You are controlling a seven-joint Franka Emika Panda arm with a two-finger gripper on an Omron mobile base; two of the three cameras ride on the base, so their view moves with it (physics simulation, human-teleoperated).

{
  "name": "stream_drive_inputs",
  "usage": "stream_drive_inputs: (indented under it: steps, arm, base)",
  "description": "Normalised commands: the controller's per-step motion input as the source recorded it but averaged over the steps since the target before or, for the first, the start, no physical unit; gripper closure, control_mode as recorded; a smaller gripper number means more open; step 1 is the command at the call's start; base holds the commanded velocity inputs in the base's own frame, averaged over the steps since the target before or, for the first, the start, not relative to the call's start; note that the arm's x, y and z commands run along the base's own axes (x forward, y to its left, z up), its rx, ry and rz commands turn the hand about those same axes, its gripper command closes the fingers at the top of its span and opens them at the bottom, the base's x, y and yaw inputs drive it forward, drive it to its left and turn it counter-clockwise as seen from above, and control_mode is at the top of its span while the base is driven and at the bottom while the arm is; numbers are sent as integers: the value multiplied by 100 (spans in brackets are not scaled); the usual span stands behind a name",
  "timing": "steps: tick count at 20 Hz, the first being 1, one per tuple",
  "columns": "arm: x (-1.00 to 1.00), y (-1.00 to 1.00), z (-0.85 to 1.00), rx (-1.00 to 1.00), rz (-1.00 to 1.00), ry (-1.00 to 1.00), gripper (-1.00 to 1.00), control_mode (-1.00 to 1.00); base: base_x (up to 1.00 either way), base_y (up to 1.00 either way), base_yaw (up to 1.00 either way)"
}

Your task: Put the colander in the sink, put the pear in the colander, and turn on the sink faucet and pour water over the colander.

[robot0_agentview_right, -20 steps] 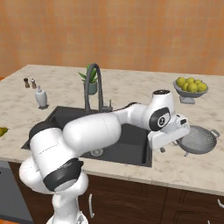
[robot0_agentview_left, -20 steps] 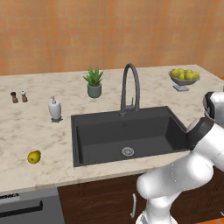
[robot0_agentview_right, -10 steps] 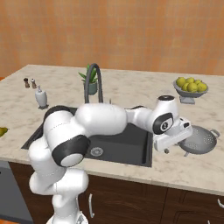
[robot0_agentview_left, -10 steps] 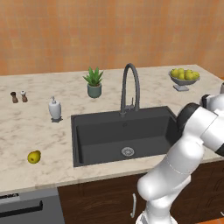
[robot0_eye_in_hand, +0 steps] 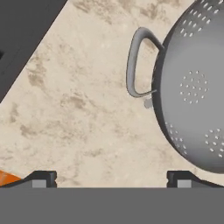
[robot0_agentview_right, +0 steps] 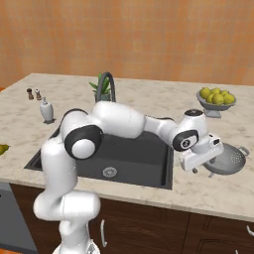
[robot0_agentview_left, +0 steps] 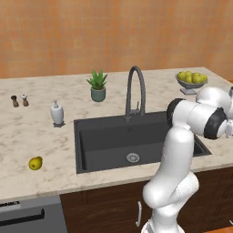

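The colander, a pale grey perforated bowl, stands on the counter right of the sink. My gripper hovers just left of it, open and holding nothing. In the hand view the colander lies at the right with its near loop handle ahead of the gap between my gripper's two fingertips. The pear lies on the counter far left of the sink. The faucet stands behind the basin, with no water running.
A grey footed bowl of yellow-green fruits stands behind the colander. A potted plant, a white soap dispenser and two small shakers stand on the counter at the back left. The counter's front edge runs near the colander.
The hand has edged right and down toward the colander while the arm's elbow swung round. The jaws stayed open; the colander and the pear have not moved.
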Motion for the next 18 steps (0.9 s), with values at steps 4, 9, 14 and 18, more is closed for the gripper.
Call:
stream_drive_inputs:
  steps: [4,9,14,18]
  arm:
    - [28,-18,-21,0,0,0,-100,-100]
    - [31,-20,-10,2,0,0,-100,-100]
    - [23,-15,-7,3,0,0,-100,-100]
    - [9,-2,-27,0,0,-1,-100,-100]
  base:
    - [0,0,0]
    - [0,0,0]
    - [0,0,0]
    - [0,0,0]
